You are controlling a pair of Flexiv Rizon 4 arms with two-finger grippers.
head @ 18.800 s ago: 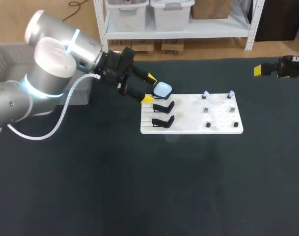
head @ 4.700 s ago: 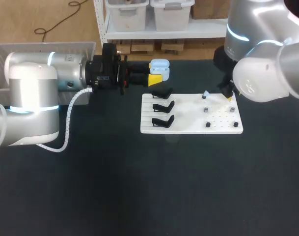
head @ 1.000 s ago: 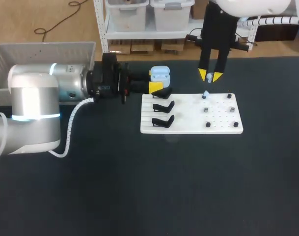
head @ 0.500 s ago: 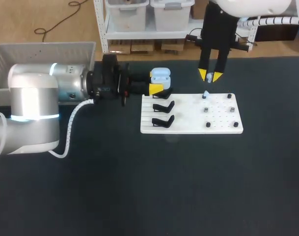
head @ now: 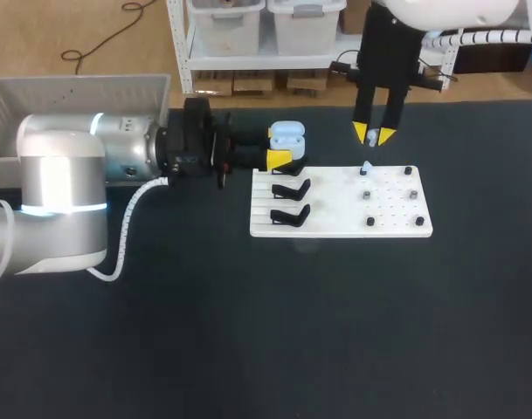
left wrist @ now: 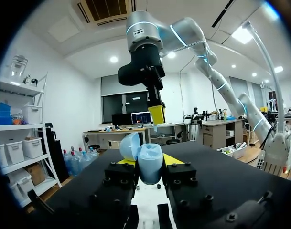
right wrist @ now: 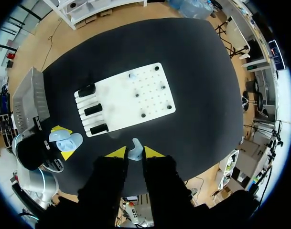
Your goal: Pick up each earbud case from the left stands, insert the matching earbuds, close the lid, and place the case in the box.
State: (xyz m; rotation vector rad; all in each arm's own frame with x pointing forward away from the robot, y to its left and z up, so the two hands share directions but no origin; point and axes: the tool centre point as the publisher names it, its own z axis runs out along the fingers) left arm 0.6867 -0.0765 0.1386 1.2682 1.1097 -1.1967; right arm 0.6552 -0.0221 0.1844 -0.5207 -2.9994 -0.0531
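the head camera looks down from above and behind on the whole worktop (head: 248, 332). the left wrist camera sits low, facing level across it along the left tool (left wrist: 150, 161), the case (left wrist: 150, 167) close up. the right wrist camera hangs high, looking straight down past the right tool (right wrist: 132, 153) and its earbud (right wrist: 134, 151). head and right wrist views share the white board (head: 335, 205); the left tool shows in all three.

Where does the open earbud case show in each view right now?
Head view: earbud case in the left gripper, just beyond the white board's stand end.
Left wrist view: the case between its own fingers, lid open.
Right wrist view: the case beside the board's stand end, in the left gripper.
Shared landmark: the white board.
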